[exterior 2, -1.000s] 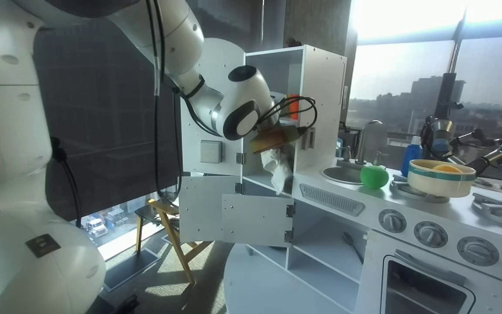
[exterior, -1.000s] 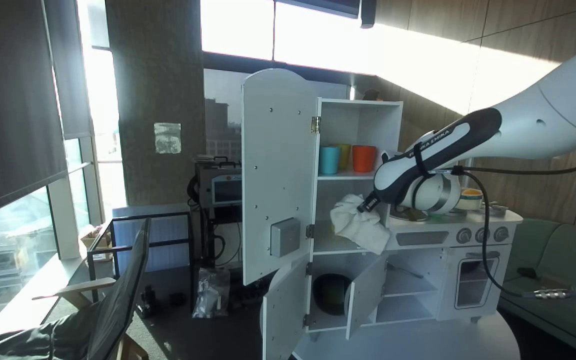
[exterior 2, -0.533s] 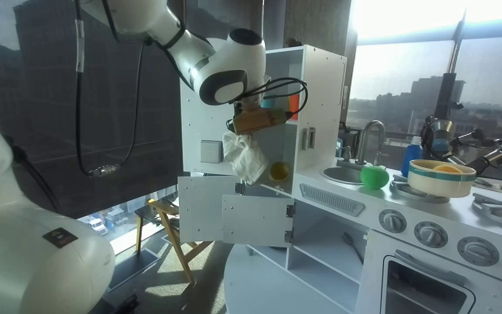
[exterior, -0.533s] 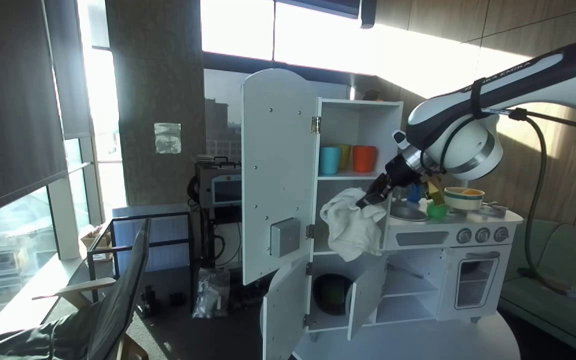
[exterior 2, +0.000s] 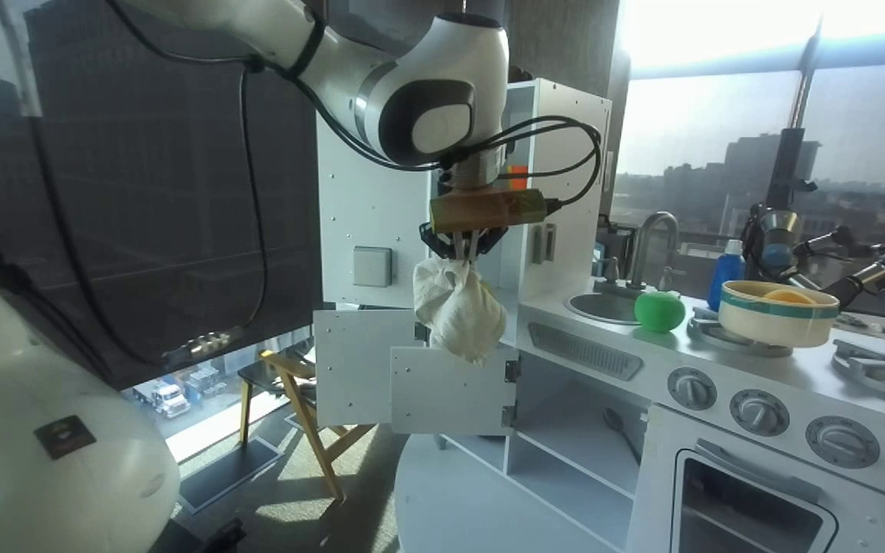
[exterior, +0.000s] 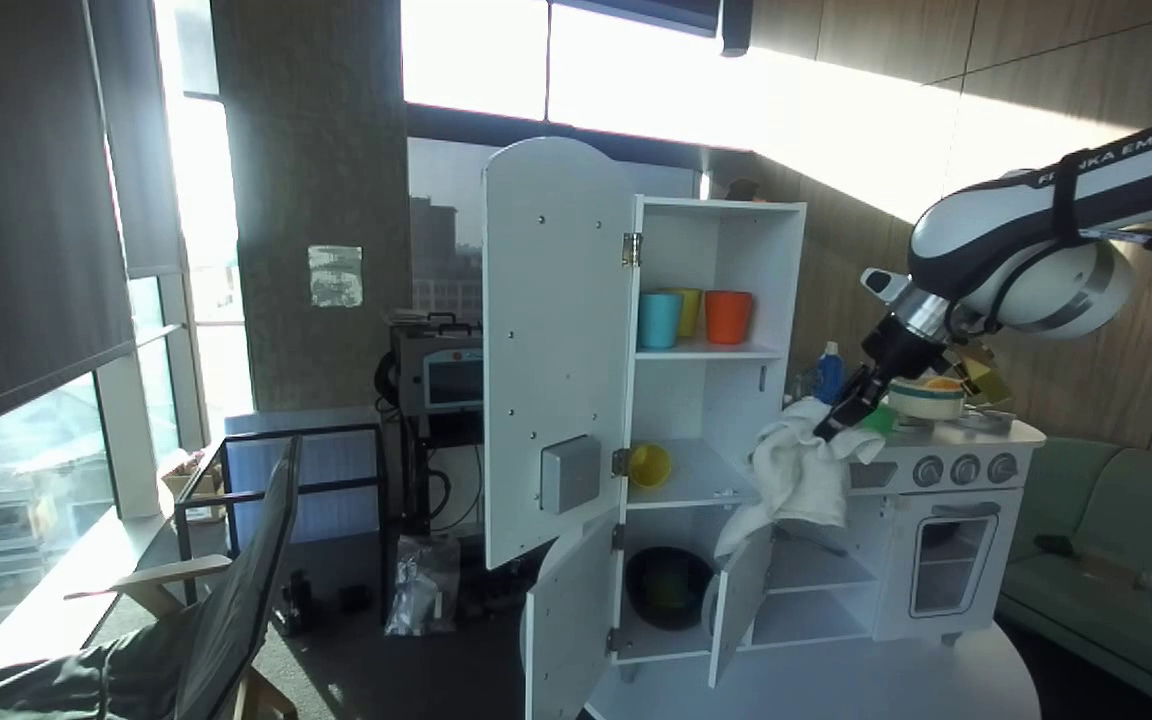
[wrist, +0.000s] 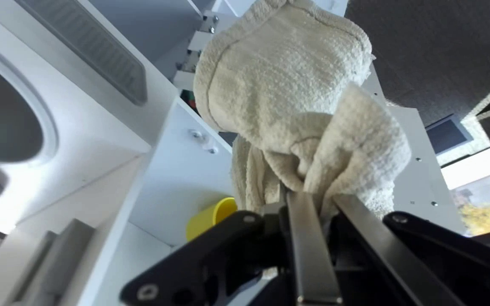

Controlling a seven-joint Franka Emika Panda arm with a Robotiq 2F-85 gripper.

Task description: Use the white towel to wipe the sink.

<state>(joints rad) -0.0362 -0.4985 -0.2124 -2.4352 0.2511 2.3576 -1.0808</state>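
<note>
While my jaws pinch the towel (exterior 2: 459, 311), which hangs before the cabinet (exterior 2: 569, 184) and apart from the sink (exterior 2: 598, 307), I judge the step as transport, wiping not begun; next calls for shifting it over the sink, then lowering.

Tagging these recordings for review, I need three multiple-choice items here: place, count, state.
1. Which compartment of the tall cabinet holds the orange cup?
A) Bottom B) Middle C) Top

2. How many knobs sit above the oven door?
A) Three B) Five C) Two

3. How are the jaws?
A) Wide open B) Closed on the white towel C) Closed, empty

1: C, an exterior view shows it in the highest compartment.
2: A, three line up in both exterior views.
3: B, the wrist view shows the towel pinched between them.
</note>
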